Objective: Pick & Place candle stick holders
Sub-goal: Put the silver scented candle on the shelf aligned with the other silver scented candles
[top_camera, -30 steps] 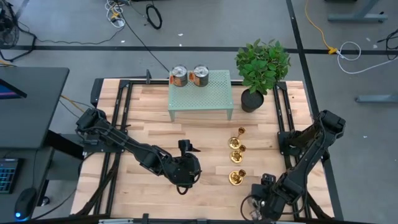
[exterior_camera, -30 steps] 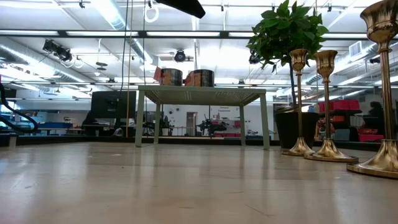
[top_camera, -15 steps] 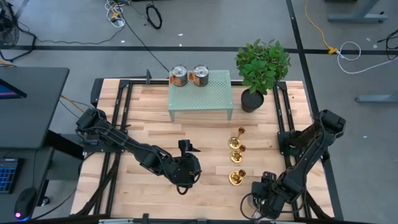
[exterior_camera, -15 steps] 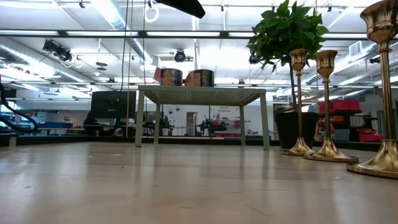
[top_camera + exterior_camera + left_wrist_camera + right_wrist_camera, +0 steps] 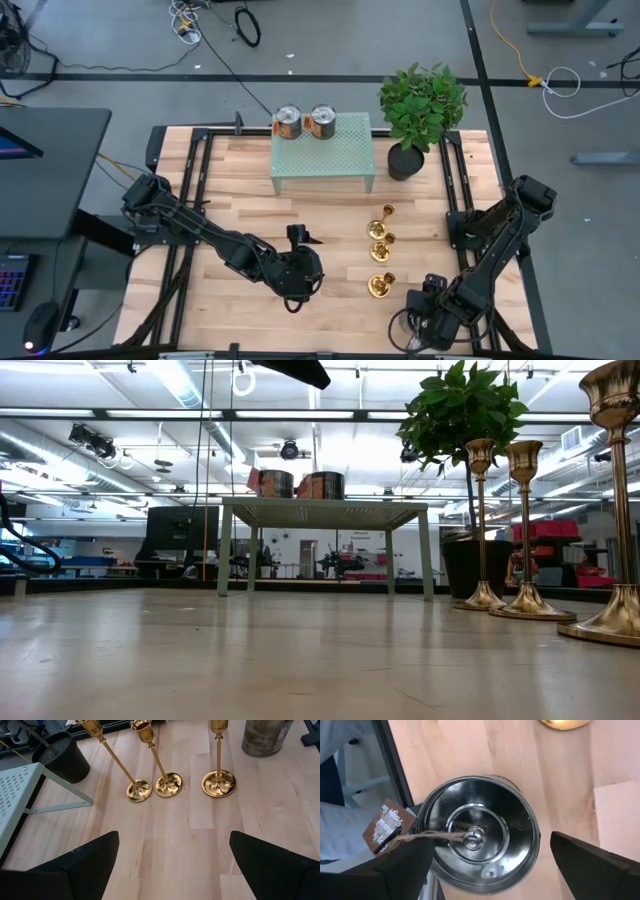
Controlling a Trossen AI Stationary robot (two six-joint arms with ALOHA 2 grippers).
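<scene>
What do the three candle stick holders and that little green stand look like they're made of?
The candle stick holders look like polished brass or gold-plated metal: they are yellow, with mirror-like glints on the flared bases. The green stand looks like painted perforated sheet metal, going by its matte pale green top dotted with a regular grid of holes, though plastic cannot be ruled out.

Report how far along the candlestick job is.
Nothing looks done: all three candlesticks stand in a row on the table. Nothing is in hand; the left gripper faces them with jaws open, and the right gripper is open above a metal tin. All three remain.
</scene>
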